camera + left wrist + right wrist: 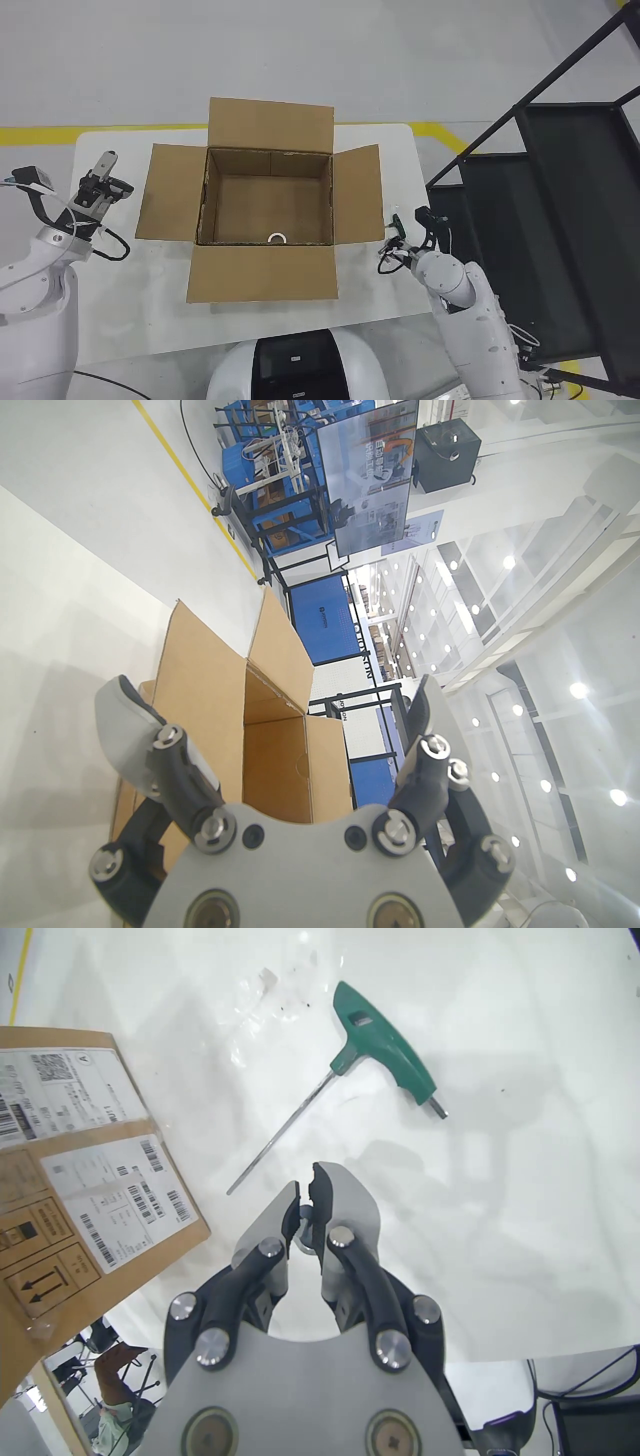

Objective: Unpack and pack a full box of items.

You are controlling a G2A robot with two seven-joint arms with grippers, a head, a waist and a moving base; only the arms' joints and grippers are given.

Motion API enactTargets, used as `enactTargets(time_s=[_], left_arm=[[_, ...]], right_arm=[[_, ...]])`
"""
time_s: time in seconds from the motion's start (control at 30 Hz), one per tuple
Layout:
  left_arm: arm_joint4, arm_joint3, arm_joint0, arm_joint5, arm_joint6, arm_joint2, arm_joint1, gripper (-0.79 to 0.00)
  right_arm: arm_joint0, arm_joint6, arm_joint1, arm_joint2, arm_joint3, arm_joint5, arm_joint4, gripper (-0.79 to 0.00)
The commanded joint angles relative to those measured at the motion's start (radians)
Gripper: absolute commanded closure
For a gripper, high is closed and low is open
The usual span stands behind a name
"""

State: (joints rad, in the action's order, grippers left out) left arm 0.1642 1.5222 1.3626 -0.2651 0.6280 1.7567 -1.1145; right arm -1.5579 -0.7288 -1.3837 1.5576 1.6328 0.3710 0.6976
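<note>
Right wrist view: hex key near fingers, nearly shut.

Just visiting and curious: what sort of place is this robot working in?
Probably a factory or warehouse floor: yellow floor line, blue storage racks, and a cardboard box on a white table.

You see the right gripper, fingertips nearly together, over the white table. A green T-handled steel hex key lies near them, with a labelled brown cardboard box flap alongside.
</note>
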Motion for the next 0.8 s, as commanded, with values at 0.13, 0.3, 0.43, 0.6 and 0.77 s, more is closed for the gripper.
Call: enactTargets(time_s=[0.13,0.3,0.43,0.6,0.77], left_arm=[[0.0,0.0,0.0,0.0,0.0,0.0,0.0,-0.785],[0.0,0.0,0.0,0.0,0.0,0.0,0.0,-0.785],[0.0,0.0,0.0,0.0,0.0,0.0,0.0,-0.785],[0.0,0.0,0.0,0.0,0.0,0.0,0.0,-0.785],[0.0,0.0,0.0,0.0,0.0,0.0,0.0,-0.785]], right_arm=[[0.021,0.04,0.0,-0.023,-0.028,0.06,0.026,0.0],[0.042,0.063,0.001,-0.034,-0.054,0.075,0.039,-0.526],[0.059,0.085,-0.001,-0.041,-0.069,0.092,0.011,-0.785],[0.066,0.132,-0.001,-0.03,-0.046,0.117,-0.014,-0.785],[0.033,0.211,0.001,0.017,0.069,0.142,-0.036,-0.785]])
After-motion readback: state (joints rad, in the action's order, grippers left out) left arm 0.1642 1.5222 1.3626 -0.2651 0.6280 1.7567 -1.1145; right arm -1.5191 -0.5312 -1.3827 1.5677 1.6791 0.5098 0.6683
